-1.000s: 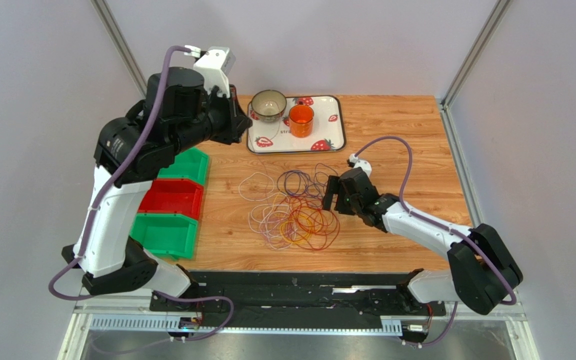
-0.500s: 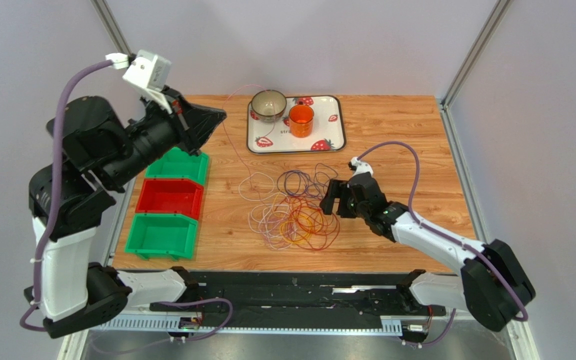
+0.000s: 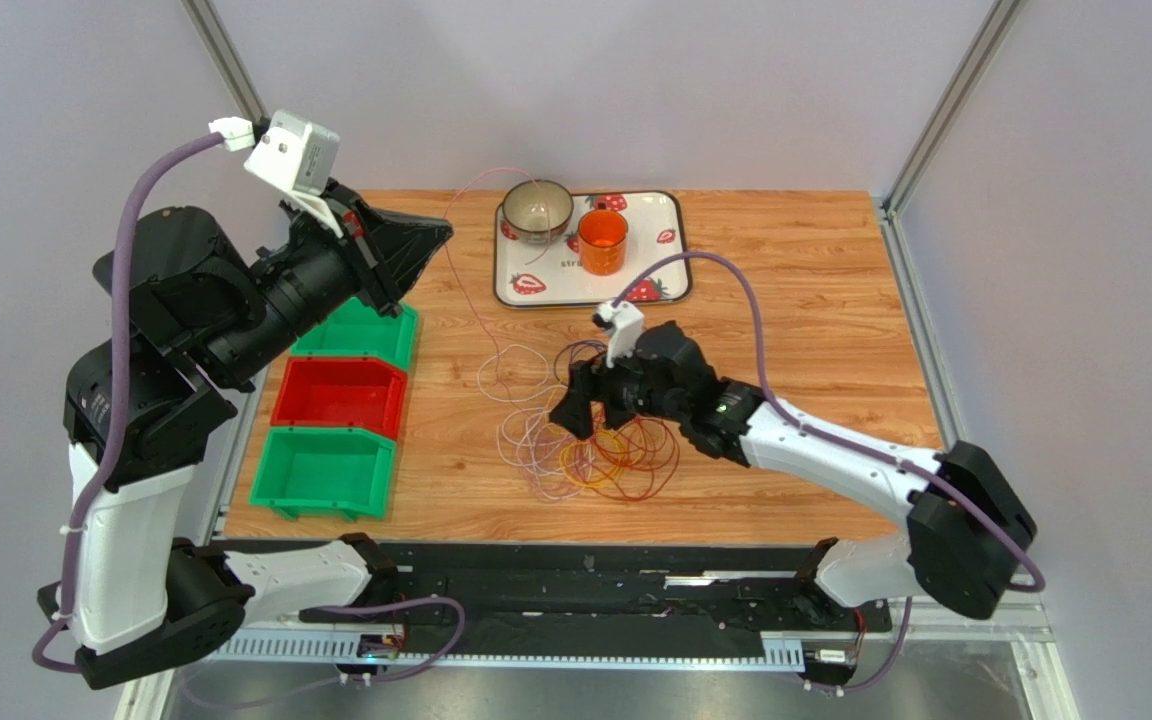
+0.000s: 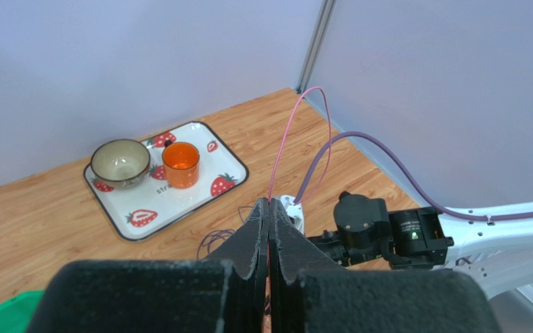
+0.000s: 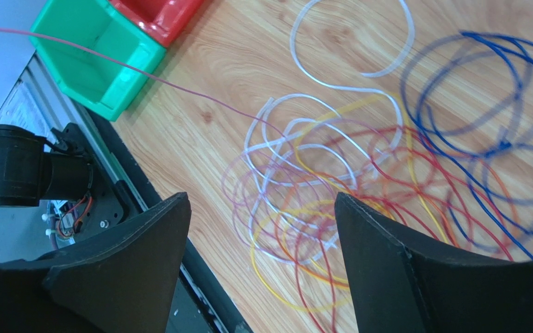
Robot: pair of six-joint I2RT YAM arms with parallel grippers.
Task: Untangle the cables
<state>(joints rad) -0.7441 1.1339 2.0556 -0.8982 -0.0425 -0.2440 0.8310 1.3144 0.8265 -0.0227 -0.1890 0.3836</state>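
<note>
The cables (image 3: 597,438) lie as a loose heap of orange, red, yellow, white and purple loops mid-table. My right gripper (image 3: 593,413) hovers open directly over the heap; in the right wrist view the loops (image 5: 318,187) show between its wide-apart fingers (image 5: 401,257), which touch nothing. My left gripper (image 3: 432,237) is raised high at the left, shut on one thin pink cable (image 4: 284,142). That strand arcs up past the tips and runs taut (image 5: 144,73) down into the heap.
A strawberry tray (image 3: 654,258) at the back holds a bowl (image 3: 537,210) and an orange cup (image 3: 602,240). Three bins stand along the left edge: green (image 3: 379,333), red (image 3: 339,398), green (image 3: 324,468). A black rail runs along the near edge.
The right arm has swung left from beside the heap to directly over it. The left arm lifted up and back to the left with the pink cable, then held still.
</note>
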